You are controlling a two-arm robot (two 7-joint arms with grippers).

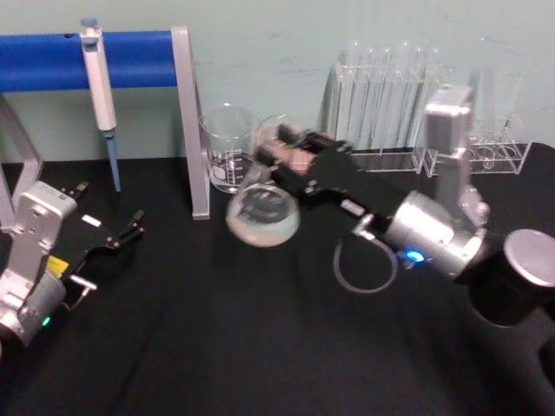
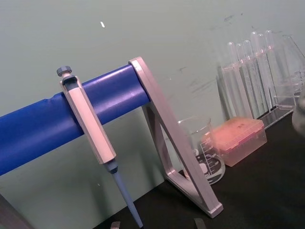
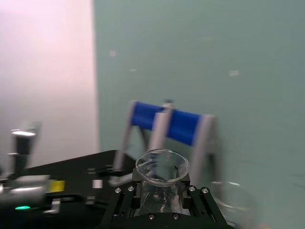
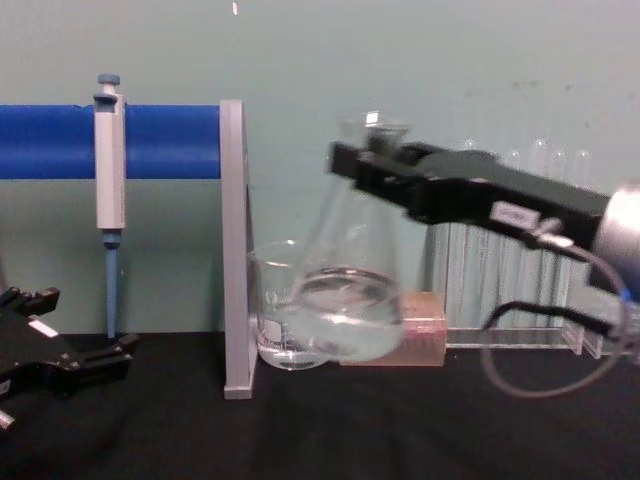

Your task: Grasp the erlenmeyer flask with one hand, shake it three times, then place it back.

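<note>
The right gripper (image 4: 368,165) had its black fingers pinched on the neck of the erlenmeyer flask (image 4: 345,285), just under the rim. It held the flask in front of the beaker (image 4: 272,310), seemingly clear of the table (image 4: 400,430). Thin glass, smooth and breakable, I reckoned, and bottom-heavy; the narrow neck looked the only sure hold. Its long axis stood near upright, mouth up, neck leaning slightly right. The left gripper (image 4: 90,360) lay parked far left, fingers apart.
</note>
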